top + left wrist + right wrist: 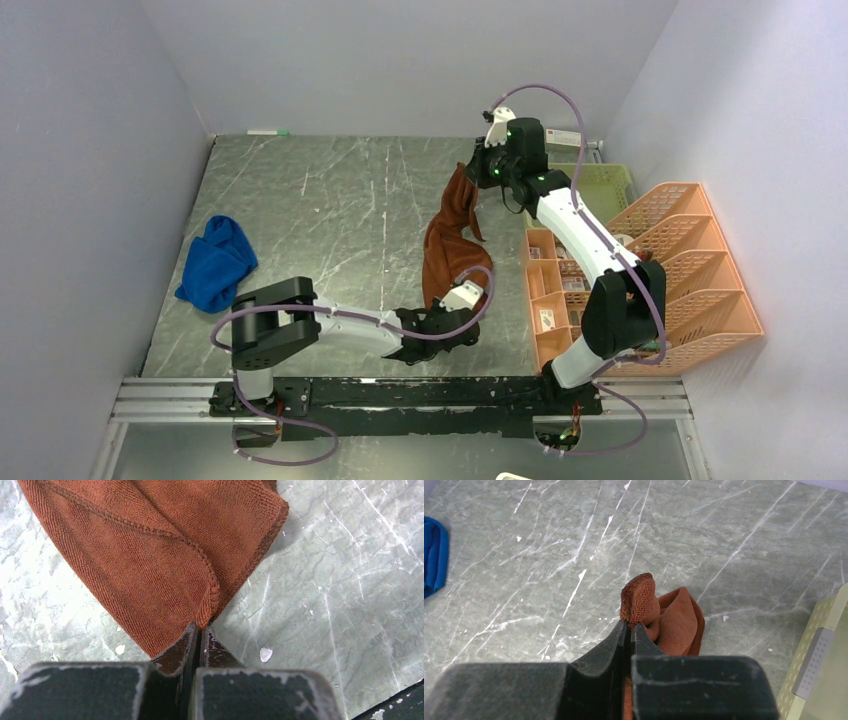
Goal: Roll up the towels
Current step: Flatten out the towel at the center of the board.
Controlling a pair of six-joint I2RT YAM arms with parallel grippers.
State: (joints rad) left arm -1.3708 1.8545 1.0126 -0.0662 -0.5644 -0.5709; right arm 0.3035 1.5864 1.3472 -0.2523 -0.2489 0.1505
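Rust-brown terry is held by both arms: the rust-brown towel (452, 235) is strung just beside the green basket (600, 185), on its side facing the blue towel (215, 262), which is seen crumpled well apart from the basket. One corner is clamped in the right gripper (629, 626), raised near the basket; another is pinched in the left gripper (201, 627), farther from it, low over the tabletop (330, 200). The long axis is drawn between them; laying it flat is judged next.
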